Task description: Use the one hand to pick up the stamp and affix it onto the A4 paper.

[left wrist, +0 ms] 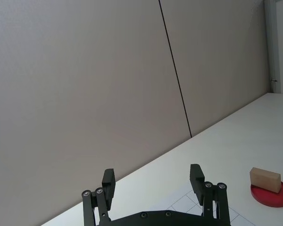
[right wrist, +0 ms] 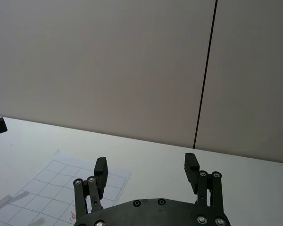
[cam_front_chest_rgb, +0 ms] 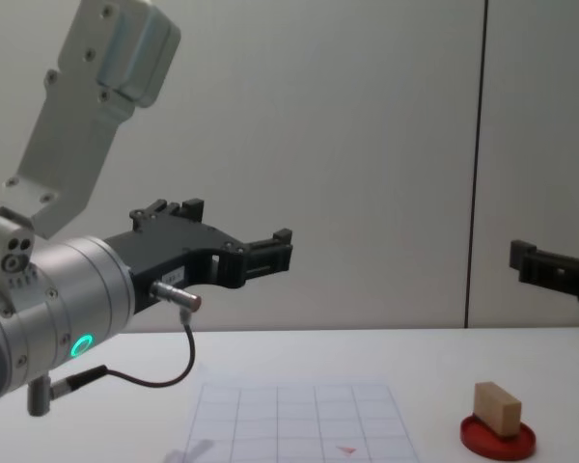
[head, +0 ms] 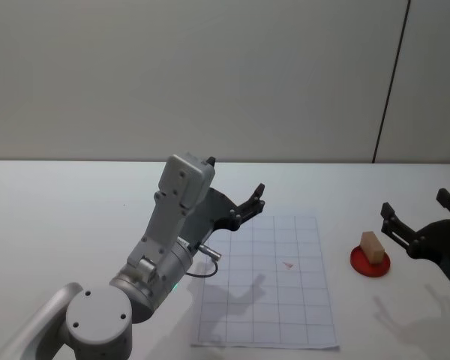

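Observation:
The stamp (head: pixel 372 246), a small tan wooden block, rests on a flat round red ink pad (head: pixel 370 264) to the right of the A4 paper (head: pixel 266 292), a gridded white sheet with a small red mark. The left wrist view shows the stamp (left wrist: pixel 265 179) on the pad, as does the chest view, stamp (cam_front_chest_rgb: pixel 495 406). My right gripper (head: pixel 414 202) hangs open and empty in the air, just right of the stamp and well above the table. My left gripper (head: pixel 255 201), on the arm with the green ring light (cam_front_chest_rgb: pixel 81 344), is open above the paper's far left corner.
The white table (head: pixel 75 202) stretches wide on the left and behind the paper. A grey wall with a dark vertical seam (head: pixel 390 82) stands behind. The left arm's bulky elbow (head: pixel 97 330) fills the near left corner.

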`<action>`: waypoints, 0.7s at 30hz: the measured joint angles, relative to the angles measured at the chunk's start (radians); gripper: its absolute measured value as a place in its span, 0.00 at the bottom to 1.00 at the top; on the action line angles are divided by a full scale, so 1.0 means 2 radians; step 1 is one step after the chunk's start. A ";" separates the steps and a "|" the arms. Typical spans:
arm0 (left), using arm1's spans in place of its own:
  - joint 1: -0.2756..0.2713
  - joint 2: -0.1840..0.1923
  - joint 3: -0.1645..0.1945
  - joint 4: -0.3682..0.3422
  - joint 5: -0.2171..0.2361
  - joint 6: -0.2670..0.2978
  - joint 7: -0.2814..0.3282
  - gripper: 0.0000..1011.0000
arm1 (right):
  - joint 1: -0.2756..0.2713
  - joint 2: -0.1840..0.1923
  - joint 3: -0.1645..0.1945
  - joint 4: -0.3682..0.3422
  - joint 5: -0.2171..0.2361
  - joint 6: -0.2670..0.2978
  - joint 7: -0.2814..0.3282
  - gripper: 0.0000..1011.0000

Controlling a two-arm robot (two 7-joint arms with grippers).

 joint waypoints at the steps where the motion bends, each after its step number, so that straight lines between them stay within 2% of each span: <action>1: 0.000 0.000 0.000 0.000 0.000 0.000 0.000 0.99 | 0.000 0.000 0.000 0.000 0.000 0.000 0.000 0.99; 21: 0.000 0.000 0.000 0.000 0.000 0.000 0.000 0.99 | 0.000 0.000 0.000 0.000 0.000 0.000 0.000 0.99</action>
